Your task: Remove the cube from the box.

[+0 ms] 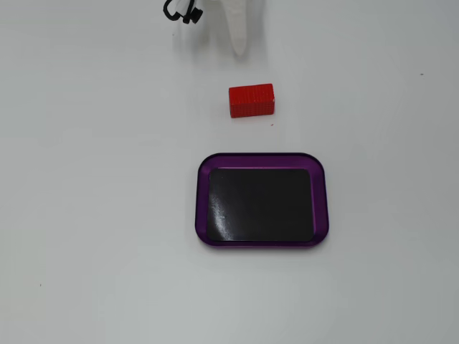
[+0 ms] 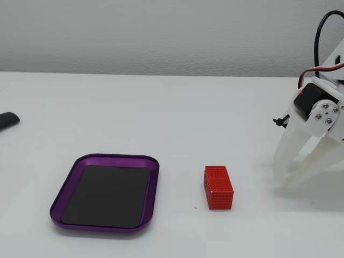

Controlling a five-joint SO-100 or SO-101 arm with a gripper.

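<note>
A white table (image 2: 134, 113) — a small dark object (image 2: 8, 120) at its left edge.

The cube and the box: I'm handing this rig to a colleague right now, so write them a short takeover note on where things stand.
Gripper: closed, holding nothing, fingertips low near the table, apart from the cube.
Cube: on the bare table between box and gripper, outside the box and not touching it.
Box: nothing inside; only its black bottom shows.
Done: the cube is out of the box.
Left: apparently nothing beyond parking the arm.
</note>
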